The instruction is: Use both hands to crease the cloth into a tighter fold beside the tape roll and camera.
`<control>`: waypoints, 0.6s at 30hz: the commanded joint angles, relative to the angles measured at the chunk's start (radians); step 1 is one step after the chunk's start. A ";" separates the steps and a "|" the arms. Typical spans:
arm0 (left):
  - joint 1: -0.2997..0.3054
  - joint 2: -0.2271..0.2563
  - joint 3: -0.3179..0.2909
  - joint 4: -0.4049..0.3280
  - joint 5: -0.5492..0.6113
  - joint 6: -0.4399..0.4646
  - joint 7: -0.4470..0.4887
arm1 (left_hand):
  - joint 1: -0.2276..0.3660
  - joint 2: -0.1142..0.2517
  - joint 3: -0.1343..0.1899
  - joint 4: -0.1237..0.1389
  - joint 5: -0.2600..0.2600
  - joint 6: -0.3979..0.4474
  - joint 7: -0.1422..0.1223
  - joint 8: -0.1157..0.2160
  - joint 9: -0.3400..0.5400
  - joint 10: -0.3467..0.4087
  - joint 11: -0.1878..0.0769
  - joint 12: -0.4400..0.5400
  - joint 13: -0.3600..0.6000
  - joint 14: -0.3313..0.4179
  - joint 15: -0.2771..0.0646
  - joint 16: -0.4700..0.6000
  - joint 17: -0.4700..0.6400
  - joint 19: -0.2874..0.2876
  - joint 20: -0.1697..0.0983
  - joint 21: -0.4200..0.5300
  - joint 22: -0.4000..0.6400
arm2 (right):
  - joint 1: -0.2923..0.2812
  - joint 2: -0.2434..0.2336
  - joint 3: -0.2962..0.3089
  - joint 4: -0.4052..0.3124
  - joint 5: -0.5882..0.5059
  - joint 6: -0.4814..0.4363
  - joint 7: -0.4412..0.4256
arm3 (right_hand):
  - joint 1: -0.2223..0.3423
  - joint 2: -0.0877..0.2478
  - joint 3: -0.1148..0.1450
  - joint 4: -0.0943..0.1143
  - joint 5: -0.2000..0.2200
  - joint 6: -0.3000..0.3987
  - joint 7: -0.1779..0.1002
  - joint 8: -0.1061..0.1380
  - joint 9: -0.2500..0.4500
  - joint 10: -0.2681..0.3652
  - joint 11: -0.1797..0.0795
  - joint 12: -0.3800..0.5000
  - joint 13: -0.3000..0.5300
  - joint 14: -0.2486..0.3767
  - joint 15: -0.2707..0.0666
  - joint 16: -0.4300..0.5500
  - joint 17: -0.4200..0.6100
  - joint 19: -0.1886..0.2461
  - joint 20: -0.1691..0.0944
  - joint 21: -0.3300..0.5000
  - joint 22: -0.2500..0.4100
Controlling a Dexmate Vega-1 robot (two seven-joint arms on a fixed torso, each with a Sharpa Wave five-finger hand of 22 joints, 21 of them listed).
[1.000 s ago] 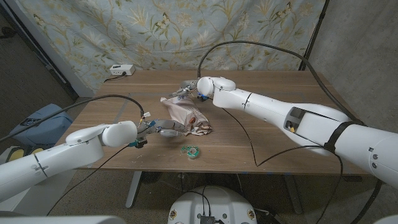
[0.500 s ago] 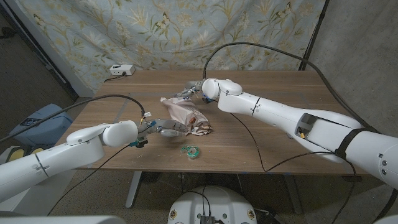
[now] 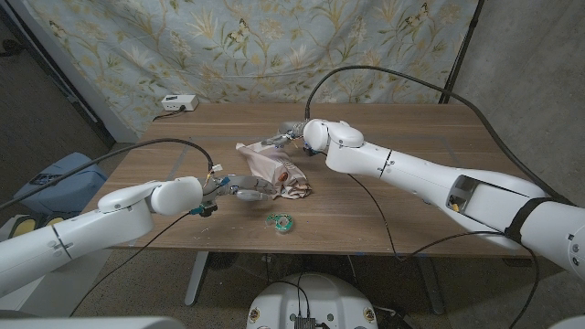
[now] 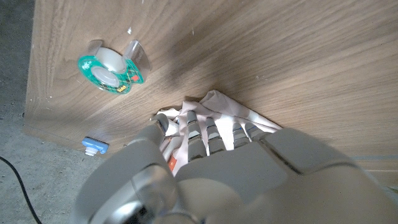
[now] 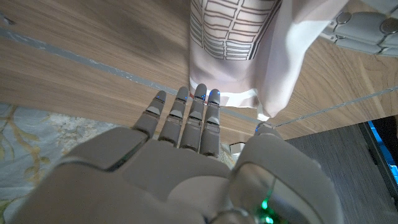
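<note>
Makeshift lab, floral backdrop sheet [image 3: 274,46], wooden table [image 3: 384,206], loose cables [image 3: 393,73]

Two white arms reach in from the frame's bottom corners toward its centre. The left hand [image 3: 239,189], left of centre, extends its fingers [image 4: 205,132] onto the crumpled cloth [image 3: 277,170]. The right hand [image 3: 285,135], just above centre, holds straight, close-set fingers [image 5: 189,118] at the cloth's far edge.
</note>
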 commanded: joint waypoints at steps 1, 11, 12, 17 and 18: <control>0.012 0.014 -0.015 -0.003 -0.006 -0.007 0.008 | 0.011 -0.001 -0.002 0.001 0.005 0.002 0.003 -0.003 0.003 0.000 0.000 0.004 0.001 0.007 0.003 0.003 0.004 -0.010 -0.001 0.006 0.001 | -0.034 -0.019 0.000 -0.042 -0.002 -0.038 -0.009 | -0.003 -0.004 0.007 0.002 0.008 0.000 0.002 0.008 0.002 0.005 -0.001 -0.002 0.001 -0.004 0.003 -0.003 -0.001 -0.006 0.002 0.008 -0.001; 0.035 0.036 -0.037 -0.018 -0.018 0.000 0.027 | 0.012 -0.002 -0.002 0.001 0.005 0.003 0.000 -0.002 0.003 0.000 0.000 0.004 0.001 0.007 0.003 0.003 0.004 -0.010 -0.001 0.006 0.001 | -0.066 -0.011 0.004 -0.032 0.010 -0.049 -0.049 | -0.003 -0.001 0.010 0.001 0.009 0.001 0.001 0.009 0.002 0.010 -0.003 -0.004 0.002 -0.002 0.002 -0.001 -0.004 -0.005 0.003 0.010 -0.001; 0.039 0.039 -0.040 -0.020 -0.020 -0.001 0.031 | 0.012 -0.002 -0.002 0.001 0.005 0.003 0.000 -0.002 0.003 0.001 0.000 0.004 0.001 0.007 0.003 0.003 0.004 -0.010 -0.002 0.006 0.001 | -0.068 -0.010 0.003 -0.031 0.010 -0.052 -0.052 | -0.003 -0.001 0.011 0.001 0.009 0.001 0.001 0.009 0.002 0.014 -0.003 -0.003 0.002 -0.001 0.001 -0.001 -0.005 -0.004 0.004 0.010 -0.001; 0.058 0.052 -0.055 -0.034 -0.027 0.012 0.050 | 0.012 -0.001 -0.002 0.001 0.005 0.004 0.002 -0.002 0.003 0.000 0.000 0.004 0.001 0.007 0.003 0.003 0.004 -0.010 -0.001 0.006 0.001 | -0.073 -0.007 -0.002 -0.024 0.015 -0.051 -0.062 | -0.003 0.000 0.013 0.000 0.009 0.003 0.002 0.010 0.002 0.015 -0.004 -0.005 0.002 0.000 0.000 0.000 -0.006 -0.003 0.003 0.011 -0.001; 0.062 0.056 -0.058 -0.033 -0.031 0.005 0.053 | 0.012 -0.001 -0.002 0.001 0.005 0.003 0.002 -0.002 0.003 0.000 0.000 0.004 0.001 0.007 0.002 0.003 0.004 -0.009 -0.001 0.006 0.001 | -0.075 -0.006 -0.002 -0.022 0.017 -0.051 -0.063 | -0.002 0.000 0.013 0.000 0.009 0.003 0.003 0.010 0.002 0.015 -0.005 -0.005 0.002 0.001 -0.001 0.001 -0.006 -0.003 0.003 0.011 -0.001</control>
